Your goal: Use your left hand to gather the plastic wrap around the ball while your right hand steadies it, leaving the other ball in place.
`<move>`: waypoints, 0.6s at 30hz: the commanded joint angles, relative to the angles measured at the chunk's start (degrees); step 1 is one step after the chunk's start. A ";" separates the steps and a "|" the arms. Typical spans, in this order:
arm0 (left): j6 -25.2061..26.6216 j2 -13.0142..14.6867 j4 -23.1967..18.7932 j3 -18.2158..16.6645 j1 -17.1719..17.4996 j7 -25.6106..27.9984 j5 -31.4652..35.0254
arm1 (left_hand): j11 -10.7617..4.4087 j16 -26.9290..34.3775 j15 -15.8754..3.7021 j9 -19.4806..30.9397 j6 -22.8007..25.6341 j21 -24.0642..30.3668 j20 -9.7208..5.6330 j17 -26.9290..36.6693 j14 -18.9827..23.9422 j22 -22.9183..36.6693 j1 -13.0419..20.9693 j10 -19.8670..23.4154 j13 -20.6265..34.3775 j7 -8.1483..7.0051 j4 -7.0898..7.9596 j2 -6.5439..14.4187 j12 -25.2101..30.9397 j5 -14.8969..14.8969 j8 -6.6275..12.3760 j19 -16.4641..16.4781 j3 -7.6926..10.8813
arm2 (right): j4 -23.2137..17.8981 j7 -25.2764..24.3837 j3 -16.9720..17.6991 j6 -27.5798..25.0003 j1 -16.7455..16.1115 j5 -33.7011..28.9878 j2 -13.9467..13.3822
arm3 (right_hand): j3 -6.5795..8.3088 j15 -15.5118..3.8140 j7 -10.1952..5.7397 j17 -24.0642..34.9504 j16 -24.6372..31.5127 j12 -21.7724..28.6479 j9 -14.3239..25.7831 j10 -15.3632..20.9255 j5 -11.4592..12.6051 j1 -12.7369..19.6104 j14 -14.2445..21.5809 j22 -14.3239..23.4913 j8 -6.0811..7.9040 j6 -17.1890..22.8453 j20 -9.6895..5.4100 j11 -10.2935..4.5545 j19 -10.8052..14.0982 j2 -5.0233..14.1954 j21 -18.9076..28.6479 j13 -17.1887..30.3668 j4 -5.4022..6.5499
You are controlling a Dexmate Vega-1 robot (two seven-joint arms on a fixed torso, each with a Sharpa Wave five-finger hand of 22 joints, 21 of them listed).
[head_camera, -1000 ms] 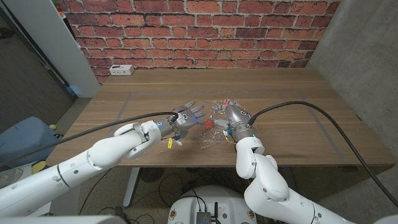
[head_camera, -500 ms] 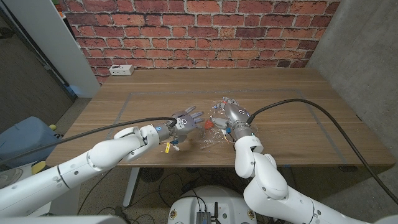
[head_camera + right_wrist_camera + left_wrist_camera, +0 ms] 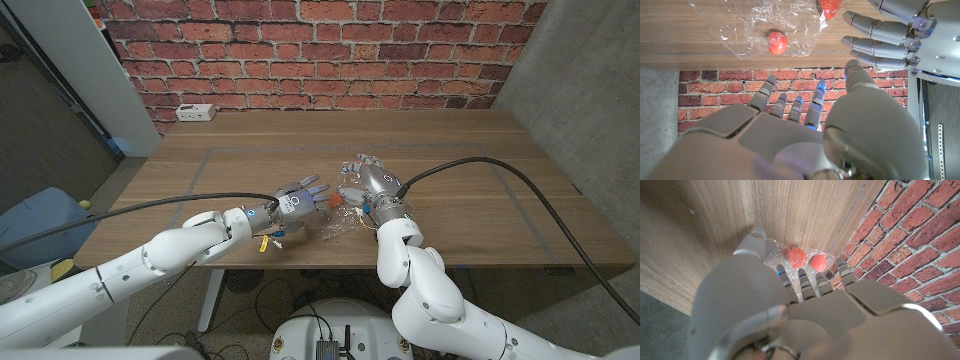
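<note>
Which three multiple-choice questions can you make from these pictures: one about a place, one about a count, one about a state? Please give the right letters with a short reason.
1. Where on the table does the white power strip lie?
A. at the near right corner
B. beside the balls
C. at the far left, near the brick wall

2. How many red balls are there?
A. one
B. two
C. four

3. In what state is the left hand?
A. open, fingers spread, holding nothing
B. gripping a ball
C. closed into a fist

Answers:
1 C: the head view shows the strip at the far left edge.
2 B: the left wrist view shows two balls side by side.
3 A: its fingers reach out apart, with nothing in them.
</note>
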 commanded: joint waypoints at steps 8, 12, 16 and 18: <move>-2.66 -2.04 7.48 4.56 -3.83 4.75 -2.60 | -0.29 0.20 -3.68 0.05 13.54 -0.56 -0.63 0.07 4.23 0.18 -1.15 6.03 -0.12 0.08 0.26 0.45 1.46 0.42 3.20 2.79 -1.37 | -0.25 -0.75 -1.66 -1.68 0.49 -2.44 0.07 | -0.29 0.10 -0.06 0.31 0.43 0.35 0.07 0.54 0.11 -0.64 0.53 0.05 -0.10 -0.28 -0.08 0.06 0.40 0.11 0.32 0.13 0.03; -2.45 -2.72 8.50 5.32 -4.16 6.33 -2.66 | -0.39 0.12 -4.53 -0.20 19.91 -0.51 -1.24 0.02 6.12 0.24 -1.29 8.78 -0.19 0.23 0.21 1.09 1.86 0.34 4.25 4.41 -1.66 | -0.14 -0.80 -1.78 -1.87 0.46 -2.85 0.31 | -0.34 0.03 -0.09 0.30 0.50 0.39 0.07 0.64 0.14 -0.64 0.67 0.05 -0.05 -0.26 -0.04 0.08 0.61 0.15 0.41 0.13 -0.01; -2.23 -3.62 10.01 6.05 -4.60 9.04 -2.84 | -0.60 0.27 -5.61 -0.30 25.54 -0.40 -1.49 -0.01 8.41 0.31 -1.01 11.64 -0.21 1.17 0.24 2.85 2.35 0.18 5.08 5.94 -1.39 | 0.04 -0.98 -1.79 -1.88 0.38 -3.08 0.58 | -0.37 -0.08 -0.10 0.29 0.59 0.45 0.07 0.79 0.17 -0.63 0.90 0.05 0.03 -0.15 -0.08 0.06 0.73 0.21 0.46 0.13 -0.04; -2.18 -4.04 10.77 6.28 -4.70 10.83 -3.40 | -0.96 0.28 -6.15 -0.11 29.60 -0.21 -2.01 -0.08 10.05 0.33 -0.78 14.06 -0.26 2.33 0.16 3.99 2.75 -0.03 5.94 7.25 -1.27 | 0.16 -1.07 -1.77 -1.79 0.37 -3.17 0.66 | -0.38 -0.10 -0.04 0.28 0.62 0.48 0.07 0.87 0.18 -0.61 0.97 0.05 0.08 -0.04 -0.13 0.02 0.81 0.23 0.50 0.13 -0.06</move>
